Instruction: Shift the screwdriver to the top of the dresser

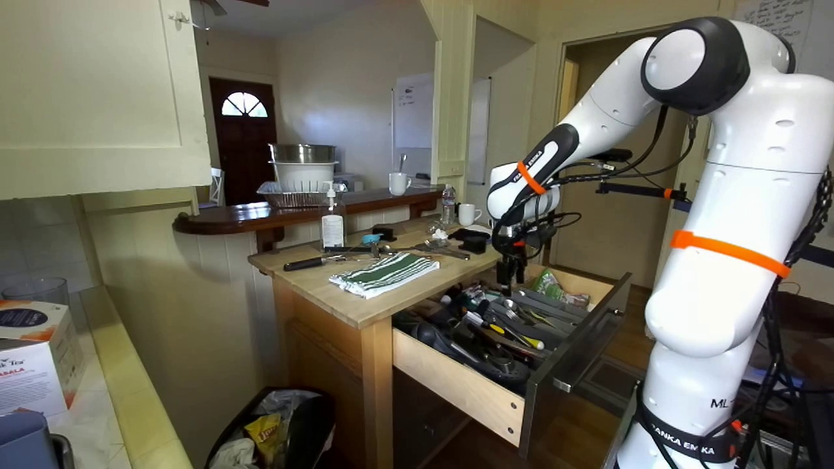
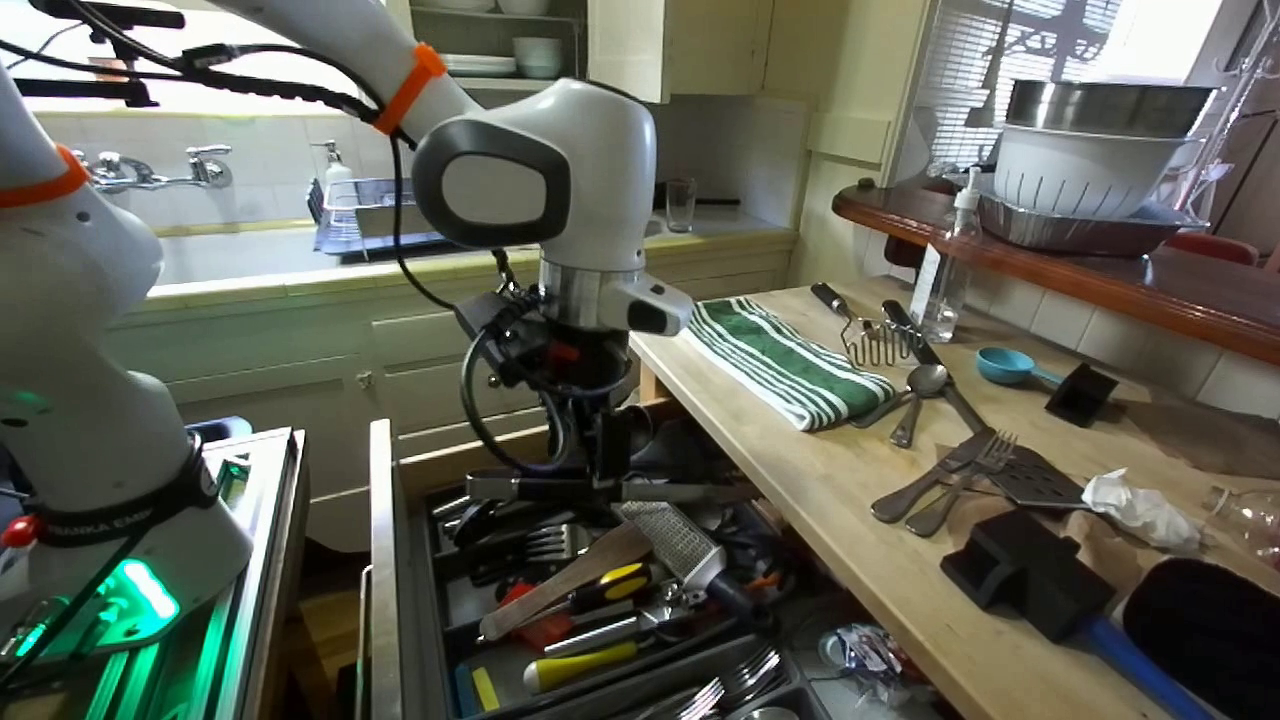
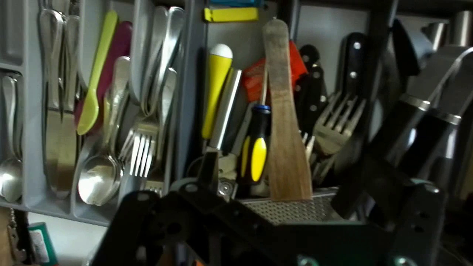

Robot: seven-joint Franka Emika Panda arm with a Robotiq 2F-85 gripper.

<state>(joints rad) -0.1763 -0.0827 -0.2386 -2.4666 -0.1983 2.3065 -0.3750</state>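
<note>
Open drawer (image 1: 456, 387), crowded with utensils (image 3: 98, 179)
The screwdriver (image 3: 258, 157) lies inside, beside a wooden spatula (image 3: 289, 147); the gripper (image 3: 277, 183) hangs above, fingers spread.

The black jointed hand (image 3: 283, 175) has its fingers (image 3: 210, 170) parted; a black-and-yellow-handled screwdriver (image 3: 255, 151) and flat brown wooden spatula (image 3: 286, 133) show between them.

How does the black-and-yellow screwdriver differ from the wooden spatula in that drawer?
The screwdriver has a black handle with yellow patches; the wooden spatula is plain brown.
The screwdriver has a thick grip and thin shaft; the wooden spatula is flat, wider at one end.
In the wrist view, part of the screwdriver's shaft seems hidden under the wooden spatula, whose face shows.
Both lie in the open drawer.
</note>
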